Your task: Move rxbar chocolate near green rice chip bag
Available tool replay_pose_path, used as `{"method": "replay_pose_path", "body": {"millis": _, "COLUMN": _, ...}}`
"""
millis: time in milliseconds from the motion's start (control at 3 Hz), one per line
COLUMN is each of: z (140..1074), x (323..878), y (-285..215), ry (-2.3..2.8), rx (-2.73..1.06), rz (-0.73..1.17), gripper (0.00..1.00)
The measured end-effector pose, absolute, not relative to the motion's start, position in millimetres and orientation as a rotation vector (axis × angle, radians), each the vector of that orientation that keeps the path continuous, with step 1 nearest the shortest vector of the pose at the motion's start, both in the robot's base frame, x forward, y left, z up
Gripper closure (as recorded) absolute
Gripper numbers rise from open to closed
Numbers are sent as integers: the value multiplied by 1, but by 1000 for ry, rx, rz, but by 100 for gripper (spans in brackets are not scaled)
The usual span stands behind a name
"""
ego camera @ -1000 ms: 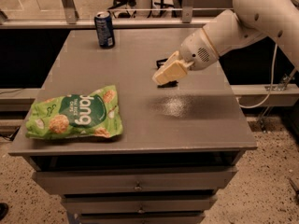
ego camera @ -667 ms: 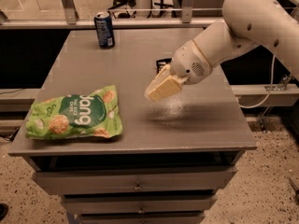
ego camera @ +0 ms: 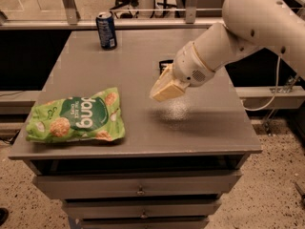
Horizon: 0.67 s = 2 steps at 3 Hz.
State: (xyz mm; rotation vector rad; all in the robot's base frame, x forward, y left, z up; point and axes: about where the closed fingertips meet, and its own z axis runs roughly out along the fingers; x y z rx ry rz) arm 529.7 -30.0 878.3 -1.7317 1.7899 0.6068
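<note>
The green rice chip bag (ego camera: 76,116) lies flat at the table's front left. The rxbar chocolate (ego camera: 165,62) shows only as a small dark sliver on the table's middle, mostly hidden behind my gripper. My gripper (ego camera: 164,87), cream-coloured at the end of the white arm (ego camera: 252,27), hangs over the middle of the table, just in front of the bar and well to the right of the bag.
A blue soda can (ego camera: 106,30) stands at the table's back left. The grey table (ego camera: 214,123) has drawers (ego camera: 138,185) under its front edge. A rail and dark gap run behind the table; the floor lies to the right.
My gripper has moved left and toward the table's front, now covering more of the dark bar. The bag and can have not moved.
</note>
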Motion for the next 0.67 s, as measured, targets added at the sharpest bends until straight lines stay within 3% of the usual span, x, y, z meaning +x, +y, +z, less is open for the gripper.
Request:
{"method": "replay_pose_path", "body": {"millis": 333, "z": 864, "x": 581, "y": -43, "ry": 1871, "rx": -1615, "rz": 490, "gripper": 4}}
{"method": "replay_pose_path", "body": {"millis": 667, "z": 852, "x": 614, "y": -56, "ry": 1958, "rx": -1505, "rz": 463, "gripper": 0}}
